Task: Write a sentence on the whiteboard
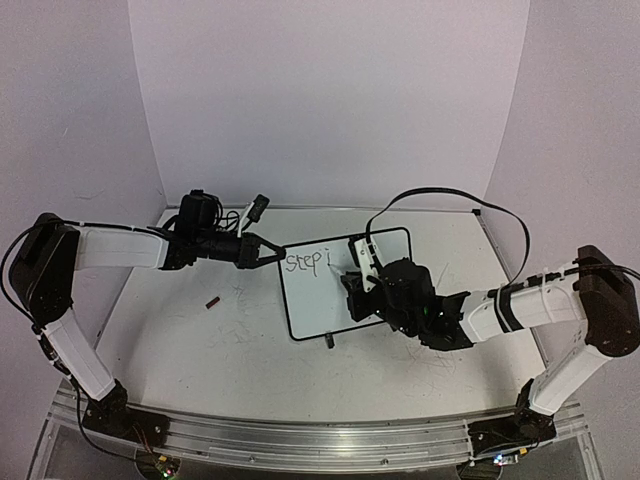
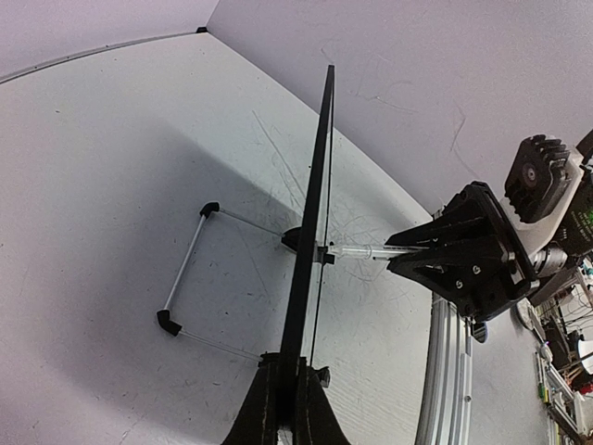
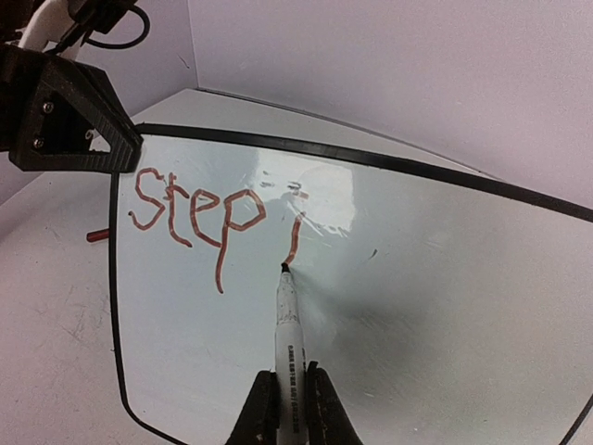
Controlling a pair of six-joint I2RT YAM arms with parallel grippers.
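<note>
Gripping the marker (image 3: pixel 289 343) in my right fingers (image 1: pixel 357 283), I touch its tip to the whiteboard (image 3: pixel 417 306) beside the sentence (image 3: pixel 195 218), reading "step". My left fingers (image 1: pixel 270 251) clamp the board's edge above the scuffed tabletop (image 1: pixel 200 340); pale walls (image 1: pixel 330 100) surround.

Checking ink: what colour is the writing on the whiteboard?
The writing is red; right wrist view.

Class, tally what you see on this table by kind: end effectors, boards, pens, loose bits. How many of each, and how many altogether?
end effectors: 2, the left end effector and the right end effector
whiteboard: 1
marker: 1
small red piece: 1
total: 5
</note>
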